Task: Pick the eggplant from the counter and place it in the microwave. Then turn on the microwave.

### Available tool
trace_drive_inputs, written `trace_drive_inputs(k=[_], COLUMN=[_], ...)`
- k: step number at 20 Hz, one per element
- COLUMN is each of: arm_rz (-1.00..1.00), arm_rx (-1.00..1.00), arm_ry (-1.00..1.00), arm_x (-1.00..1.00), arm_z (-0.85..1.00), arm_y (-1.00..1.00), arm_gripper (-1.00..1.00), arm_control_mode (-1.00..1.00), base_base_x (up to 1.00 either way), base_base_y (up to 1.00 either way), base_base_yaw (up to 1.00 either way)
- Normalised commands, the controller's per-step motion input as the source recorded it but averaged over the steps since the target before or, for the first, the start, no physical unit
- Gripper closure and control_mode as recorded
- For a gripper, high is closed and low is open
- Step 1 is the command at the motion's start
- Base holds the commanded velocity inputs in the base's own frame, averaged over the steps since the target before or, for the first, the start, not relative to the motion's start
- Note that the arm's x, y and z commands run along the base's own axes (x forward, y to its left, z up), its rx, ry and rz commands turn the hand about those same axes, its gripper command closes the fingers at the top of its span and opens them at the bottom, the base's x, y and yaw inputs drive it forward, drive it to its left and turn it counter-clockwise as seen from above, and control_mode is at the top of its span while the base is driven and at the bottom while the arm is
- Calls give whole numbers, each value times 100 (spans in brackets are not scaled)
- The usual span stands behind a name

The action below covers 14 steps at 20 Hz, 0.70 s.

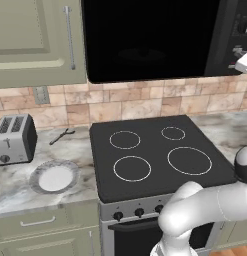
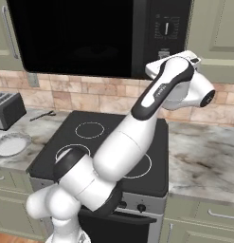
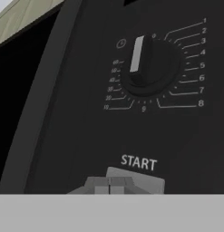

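Up at the control panel, the claw (image 3: 109, 185) sits with its two tips pressed together, holding nothing, right against the grey button (image 3: 139, 179) under the word START, below the timer knob (image 3: 147, 65). The microwave (image 1: 145, 40) hangs above the stovetop (image 1: 155, 155) with its glossy black door closed, so its inside cannot be seen, and whether the eggplant is in it cannot be told. On the marbled table (image 1: 15, 180) to the left of the stovetop lies a white plate (image 1: 54, 177) with nothing on it, beside a silver toaster (image 1: 14, 139) whose slots look dark and bare. A small dark utensil (image 1: 61, 135) lies near the tiled wall.
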Motion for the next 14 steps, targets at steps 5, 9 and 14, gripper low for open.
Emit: trace_drive_inputs(k=[5,9,14], arm_rz=[0,0,0], arm_rx=[0,0,0], arm_ry=[-1,0,0], arm_x=[29,30,28], arm_z=[0,0,6], arm_y=[0,0,0], arm_gripper=[100,100,100], arm_control_mode=[-100,-100,-100], base_base_x=[0,0,0], base_base_y=[0,0,0], base_base_yaw=[0,0,0])
